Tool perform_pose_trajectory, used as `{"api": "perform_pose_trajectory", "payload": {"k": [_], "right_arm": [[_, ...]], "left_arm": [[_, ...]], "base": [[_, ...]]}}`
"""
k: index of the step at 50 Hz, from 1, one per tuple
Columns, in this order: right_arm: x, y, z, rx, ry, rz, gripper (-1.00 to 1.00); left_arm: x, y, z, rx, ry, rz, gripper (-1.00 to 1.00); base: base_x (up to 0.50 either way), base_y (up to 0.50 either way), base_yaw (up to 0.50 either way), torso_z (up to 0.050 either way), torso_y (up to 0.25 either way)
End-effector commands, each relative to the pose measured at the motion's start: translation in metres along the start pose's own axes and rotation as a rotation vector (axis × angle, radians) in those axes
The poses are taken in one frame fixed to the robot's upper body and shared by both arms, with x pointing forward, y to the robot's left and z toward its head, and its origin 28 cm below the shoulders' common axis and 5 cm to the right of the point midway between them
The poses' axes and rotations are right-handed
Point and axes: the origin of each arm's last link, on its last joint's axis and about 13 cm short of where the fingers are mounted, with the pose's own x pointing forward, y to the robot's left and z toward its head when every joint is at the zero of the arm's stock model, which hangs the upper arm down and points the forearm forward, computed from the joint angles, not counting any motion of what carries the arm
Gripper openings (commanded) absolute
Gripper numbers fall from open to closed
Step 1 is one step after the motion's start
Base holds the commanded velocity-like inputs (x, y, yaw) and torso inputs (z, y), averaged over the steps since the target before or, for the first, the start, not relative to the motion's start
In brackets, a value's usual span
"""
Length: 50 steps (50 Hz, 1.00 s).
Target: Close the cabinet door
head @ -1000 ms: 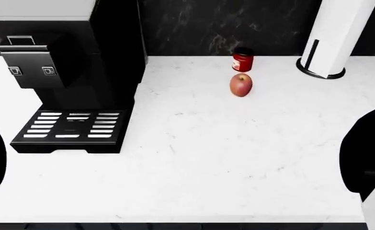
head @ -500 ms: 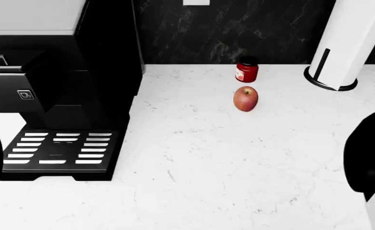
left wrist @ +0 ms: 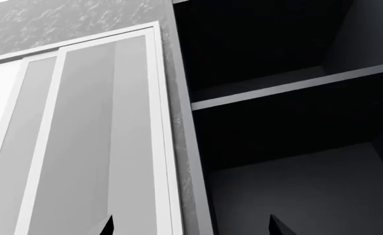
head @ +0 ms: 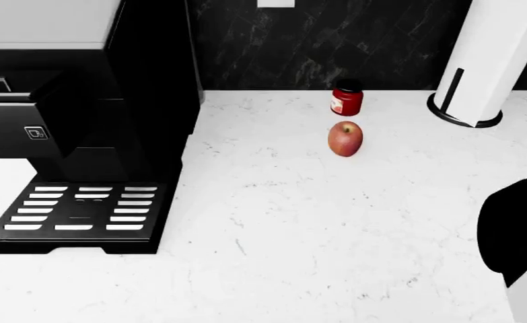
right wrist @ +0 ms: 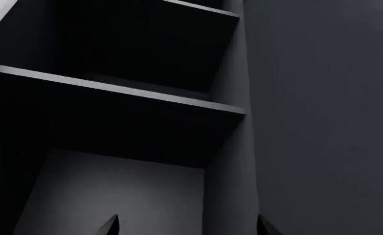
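Observation:
The cabinet stands open: its dark inside (left wrist: 289, 161) with a shelf (left wrist: 289, 88) fills much of the left wrist view. Beside it is a shut grey door with white trim (left wrist: 93, 137). My left gripper (left wrist: 191, 227) is open, only its two fingertips showing, wide apart with nothing between them. In the right wrist view the same dark shelves (right wrist: 119, 90) appear. A flat dark panel (right wrist: 322, 122) beside them could be the open cabinet door; I cannot tell. My right gripper (right wrist: 188, 226) is open and empty too. The head view shows neither the cabinet nor a gripper.
The head view looks down on a white marble counter (head: 317, 229). On it are a black coffee machine (head: 83, 128) at the left, a red apple (head: 345, 138), a red jar (head: 346, 98) and a white paper-towel roll (head: 488, 60). Black arm parts sit at both side edges.
Between the earliest frame and half a second ago the head view shifted, so the counter objects slid down the picture. Since then it is steady; the right arm's dark shape sits slightly lower.

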Motion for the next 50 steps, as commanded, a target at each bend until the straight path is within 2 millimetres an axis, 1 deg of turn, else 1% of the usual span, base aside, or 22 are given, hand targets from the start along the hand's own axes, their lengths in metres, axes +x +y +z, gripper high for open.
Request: {"api": "perform_pose_trajectory", "payload": {"k": [1, 9, 12, 19, 30, 50], "right_arm": [[-0.022, -0.006, 0.001, 0.041, -0.024, -0.029, 1.0], [-0.033, -0.011, -0.003, 0.054, -0.024, -0.054, 1.0], [-0.036, -0.013, -0.003, 0.057, -0.028, -0.063, 1.0], [-0.05, -0.016, -0.001, 0.054, -0.029, -0.063, 1.0], [-0.065, -0.022, -0.001, 0.051, -0.024, -0.076, 1.0], [-0.081, -0.029, 0.009, 0.039, -0.024, -0.075, 1.0]], "left_arm": [[-0.002, -0.001, 0.001, 0.002, -0.001, -0.005, 1.0], [-0.001, 0.001, 0.002, 0.003, -0.002, -0.001, 1.0], [-0.001, 0.0, 0.001, 0.004, 0.0, -0.005, 1.0], [-0.001, -0.002, 0.0, 0.007, 0.0, -0.01, 1.0], [-0.001, -0.003, 0.001, 0.006, -0.001, -0.013, 1.0], [-0.001, -0.004, 0.003, 0.01, -0.004, -0.015, 1.0]], "base": [[0.0, 0.0, 0.0, 0.0, 0.0], [0.0, 0.0, 0.0, 0.0, 0.0], [0.0, 0.0, 0.0, 0.0, 0.0], [0.0, 0.0, 0.0, 0.0, 0.0], [0.0, 0.0, 0.0, 0.0, 0.0], [0.0, 0.0, 0.0, 0.0, 0.0]]}}
